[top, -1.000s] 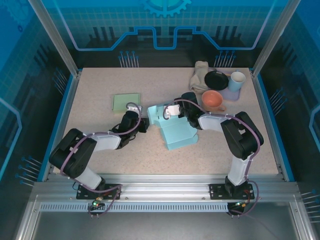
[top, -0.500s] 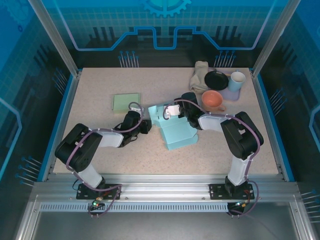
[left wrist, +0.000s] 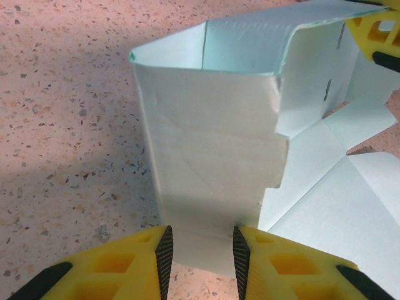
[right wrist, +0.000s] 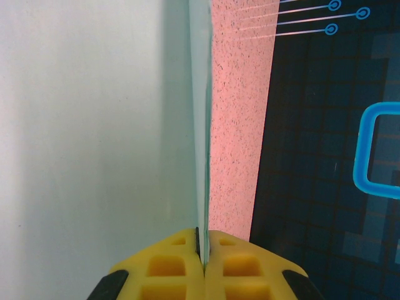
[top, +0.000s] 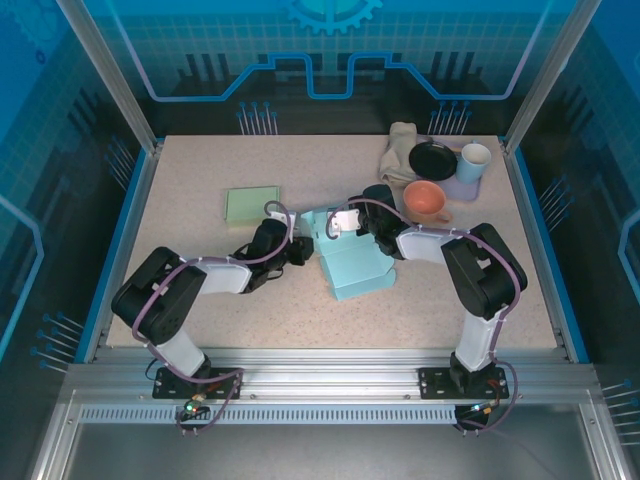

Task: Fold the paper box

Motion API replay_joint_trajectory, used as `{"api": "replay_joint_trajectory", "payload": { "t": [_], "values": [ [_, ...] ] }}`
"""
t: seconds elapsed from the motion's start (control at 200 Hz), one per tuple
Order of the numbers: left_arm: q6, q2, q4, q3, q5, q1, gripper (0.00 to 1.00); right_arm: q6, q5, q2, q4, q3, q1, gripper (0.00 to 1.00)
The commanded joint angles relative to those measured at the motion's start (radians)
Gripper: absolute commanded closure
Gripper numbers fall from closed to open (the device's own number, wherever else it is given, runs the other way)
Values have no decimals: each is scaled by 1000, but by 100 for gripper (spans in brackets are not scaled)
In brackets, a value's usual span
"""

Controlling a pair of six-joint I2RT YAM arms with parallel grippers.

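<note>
The paper box (top: 348, 258) lies near the middle of the table (top: 200, 300), with a closed green box to its left and slightly farther back. In the far right corner, a cloth (top: 398, 150), a plate (top: 432, 160) and a cup (top: 474, 160) stand left to right. A bowl (top: 426, 200) sits just in front of the plate.

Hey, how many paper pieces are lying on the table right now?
2. The pale blue paper box sits mid-table, partly folded; a closed green box lies left of it, farther back. More could be hidden from view.
</note>
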Motion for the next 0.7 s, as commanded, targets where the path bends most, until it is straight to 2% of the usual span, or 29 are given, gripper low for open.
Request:
{"api": "replay_joint_trajectory", "payload": {
  "t": [0.0, 0.255, 0.51, 0.6, 0.695],
  "values": [
    [0, -13, -5, 25, 21, -11, 66, 27, -7, 19, -30, 3, 2, 100],
    [6, -14, -11, 38, 21, -14, 66, 30, 0, 26, -17, 3, 2, 100],
    [39, -12, 6, 47, 23, -18, 67, 50, 72, 69, 59, 22, -1, 100],
    [49, -13, 7, 50, 24, -18, 67, 45, 71, 67, 152, -20, -2, 100],
    [66, -41, 7, 31, -16, -16, 67, 3, 100, 90, 403, -94, -3, 100]
  ]
}}
